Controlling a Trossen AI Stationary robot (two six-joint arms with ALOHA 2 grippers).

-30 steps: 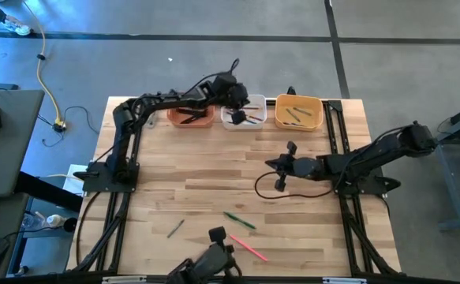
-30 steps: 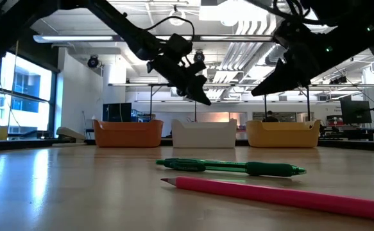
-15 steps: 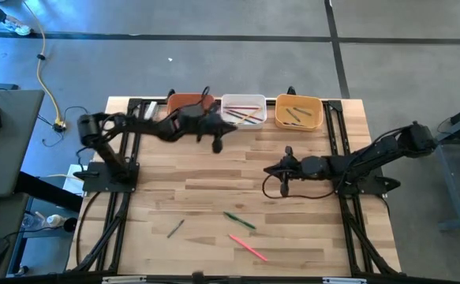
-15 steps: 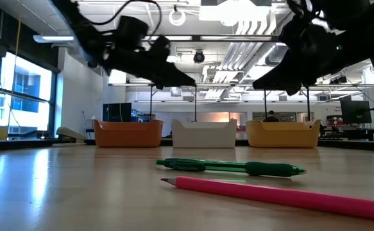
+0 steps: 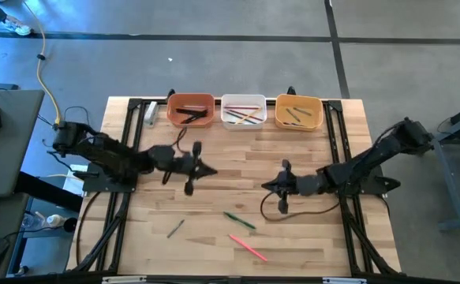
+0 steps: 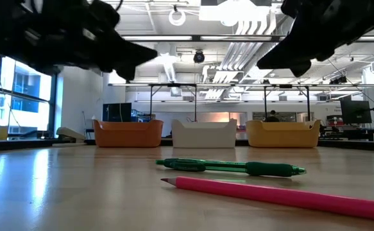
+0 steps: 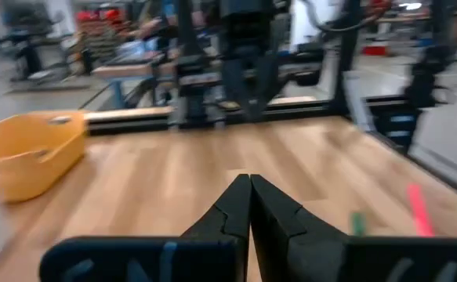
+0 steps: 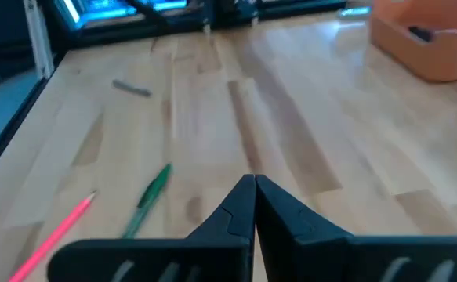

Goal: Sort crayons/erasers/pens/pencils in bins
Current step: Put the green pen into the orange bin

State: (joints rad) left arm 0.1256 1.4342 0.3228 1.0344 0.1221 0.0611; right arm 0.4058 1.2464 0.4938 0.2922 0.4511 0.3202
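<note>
1. Bins: three rounded plastic tubs at the table's upper edge, namely one terracotta-orange tub (image 5: pixel 190 110), one white tub (image 5: pixel 244 111), one yellow-orange tub (image 5: pixel 298 112).
2. Loose sticks, lower centre of the table: three, namely one small grey-green stick (image 5: pixel 175 228), one green pen (image 5: pixel 239 220), one pink pencil (image 5: pixel 248 247).

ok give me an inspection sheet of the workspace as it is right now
surface: wooden table, black rails at both sides
job's things: orange bin, white bin and yellow bin in a row at the far edge, each holding sticks; green pen, pink pencil and small grey-green stick lie loose on the near half
clutter: white-grey object left of the orange bin
grippers: left gripper shut, empty, above the table's left-middle; right gripper shut, empty, right of middle
cables: black loop under the right arm; yellow cord on the floor
surroundings: grey floor, open hall behind
</note>
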